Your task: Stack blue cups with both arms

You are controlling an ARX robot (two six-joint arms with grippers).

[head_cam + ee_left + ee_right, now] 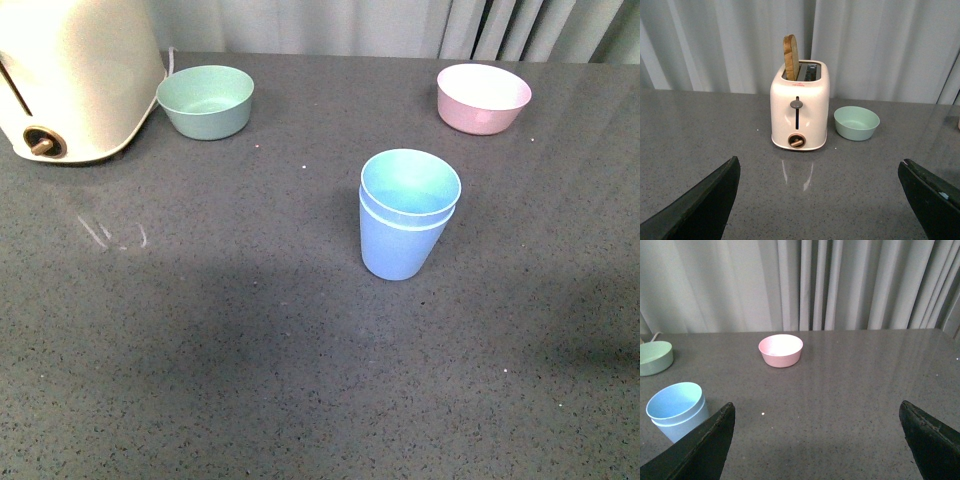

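cups (408, 214) stand nested, upright, mid-table; you see green bowl (206, 101), pink bowl (483, 97), toaster (75, 75) behind. left gripper (825, 200) and right gripper (817, 440) gape wide, empty.

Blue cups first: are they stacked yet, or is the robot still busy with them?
Stacking looks done: the blue cups stand nested, one inside the other, upright on the table. Nothing is in hand; the left gripper and right gripper are both open and empty. Nothing visible remains to do.
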